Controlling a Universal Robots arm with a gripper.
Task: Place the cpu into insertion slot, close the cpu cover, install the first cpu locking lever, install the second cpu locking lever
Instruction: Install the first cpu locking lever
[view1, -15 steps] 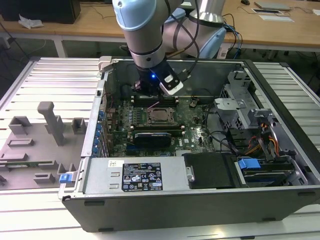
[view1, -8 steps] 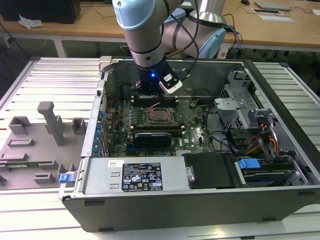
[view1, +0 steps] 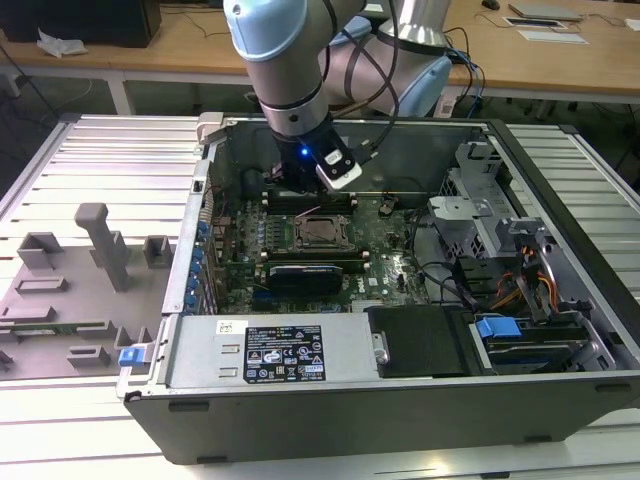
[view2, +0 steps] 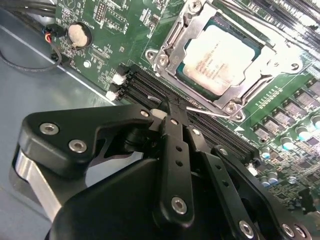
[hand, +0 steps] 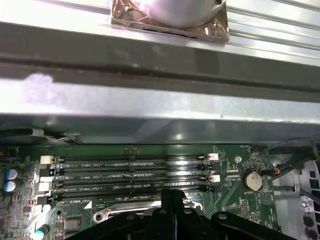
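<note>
Slatted metal tabletop (view1: 90, 160) carries the open computer case (view1: 400, 400). Inside it, the gripper (view2: 170, 107), jaws together, has its tips at a thin locking lever (view2: 212, 113) over the memory slots (view2: 145, 85), just beside the insertion slot (view1: 322, 232). Beyond, the cpu (view2: 220, 55) sits in that slot under the lowered cpu cover (view2: 173, 39). Judged step: lever installation, which calls for a controlled press clear of the memory slots.

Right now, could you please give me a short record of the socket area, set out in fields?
cpu: seated in the insertion slot
cpu cover: closed down around the cpu
end effector: fingers together, above the memory slots beside the insertion slot
locking lever: thin rod at the fingertips; latched or not, cannot tell
</note>
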